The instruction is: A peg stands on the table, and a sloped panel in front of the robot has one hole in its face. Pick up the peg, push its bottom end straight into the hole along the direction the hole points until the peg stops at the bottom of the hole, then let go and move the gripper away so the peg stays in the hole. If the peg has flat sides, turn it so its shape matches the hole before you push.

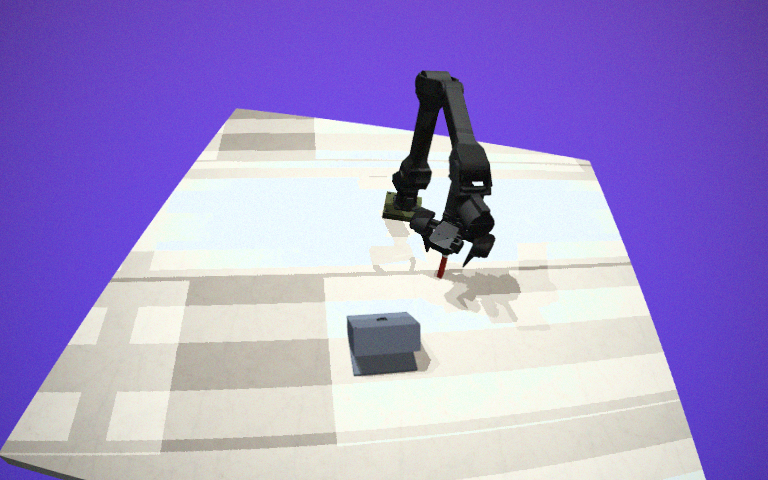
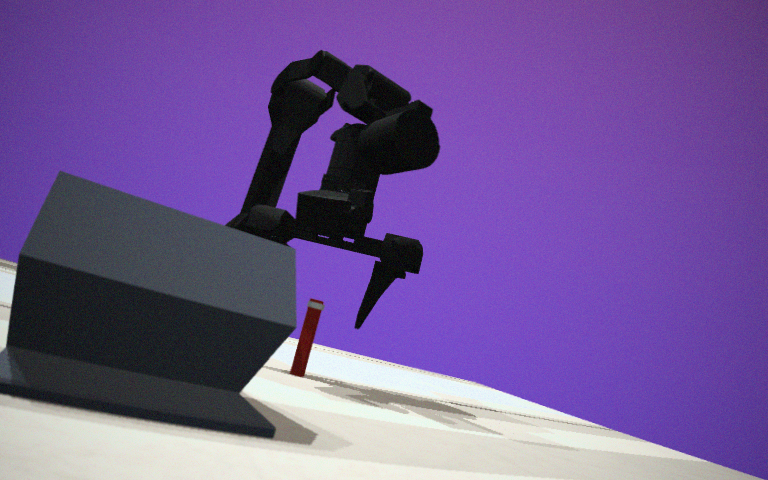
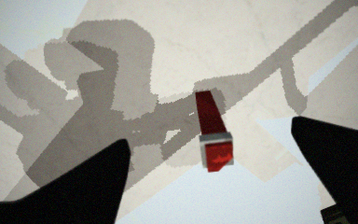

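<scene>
A red peg [image 1: 441,268] [image 2: 305,342] [image 3: 210,112] with a light grey band near its top stands upright on the table. Its top looks squarish in the wrist view. My gripper [image 1: 446,258] [image 3: 209,135] is open and empty over the peg, pointing down. In the wrist view the peg's top shows between the two spread fingers, touching neither. The blue-grey block with the sloped panel [image 1: 385,336] [image 2: 158,249] stands apart from the peg. Its small dark hole [image 1: 382,319] shows in the top view; its exact shape is hard to tell. In the exterior view the block hides one finger.
The arm's base [image 1: 396,206] is at the back of the table [image 1: 254,362]. The block is nearer to the top view than the peg is. Shadows of the arm and gripper fall on the table around and beside the peg.
</scene>
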`<state>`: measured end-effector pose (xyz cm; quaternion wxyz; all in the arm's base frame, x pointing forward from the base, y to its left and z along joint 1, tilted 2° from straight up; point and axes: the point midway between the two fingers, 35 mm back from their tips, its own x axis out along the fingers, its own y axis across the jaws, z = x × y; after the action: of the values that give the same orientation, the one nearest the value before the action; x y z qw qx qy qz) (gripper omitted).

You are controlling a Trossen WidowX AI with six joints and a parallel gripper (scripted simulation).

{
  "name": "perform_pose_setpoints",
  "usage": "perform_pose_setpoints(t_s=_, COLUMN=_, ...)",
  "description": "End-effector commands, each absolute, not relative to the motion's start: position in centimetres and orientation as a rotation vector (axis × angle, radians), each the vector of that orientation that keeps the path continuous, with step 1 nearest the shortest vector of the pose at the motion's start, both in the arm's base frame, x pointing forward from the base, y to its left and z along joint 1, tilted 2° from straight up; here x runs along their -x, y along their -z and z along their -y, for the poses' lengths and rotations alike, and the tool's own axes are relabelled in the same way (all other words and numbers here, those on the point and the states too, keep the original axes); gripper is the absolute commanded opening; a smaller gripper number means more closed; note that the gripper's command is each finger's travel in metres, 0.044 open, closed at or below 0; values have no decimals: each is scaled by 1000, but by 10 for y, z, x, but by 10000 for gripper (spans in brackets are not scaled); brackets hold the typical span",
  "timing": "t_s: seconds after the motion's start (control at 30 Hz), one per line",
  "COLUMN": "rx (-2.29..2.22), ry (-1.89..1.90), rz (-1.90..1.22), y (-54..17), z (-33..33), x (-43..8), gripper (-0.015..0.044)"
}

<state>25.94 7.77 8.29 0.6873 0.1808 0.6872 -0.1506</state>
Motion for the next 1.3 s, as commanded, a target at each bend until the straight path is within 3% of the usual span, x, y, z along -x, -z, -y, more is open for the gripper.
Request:
perform_pose_setpoints(t_s=0.0, rx=-406, ry=344, rz=-1538, y=-76, z=-77, x=-259, gripper=440)
perform_pose_setpoints(t_s=0.4, rx=-406, ry=344, rz=-1538, y=-59, z=-78, x=-258, gripper=440)
perform_pose_setpoints(t_s=0.9, rx=-404, ry=338, rz=-1540, y=-63, z=-78, x=-258, gripper=46)
perform_pose_setpoints(t_s=1.27, rx=-404, ry=338, rz=-1540, y=-66, z=-78, x=-258, gripper=0)
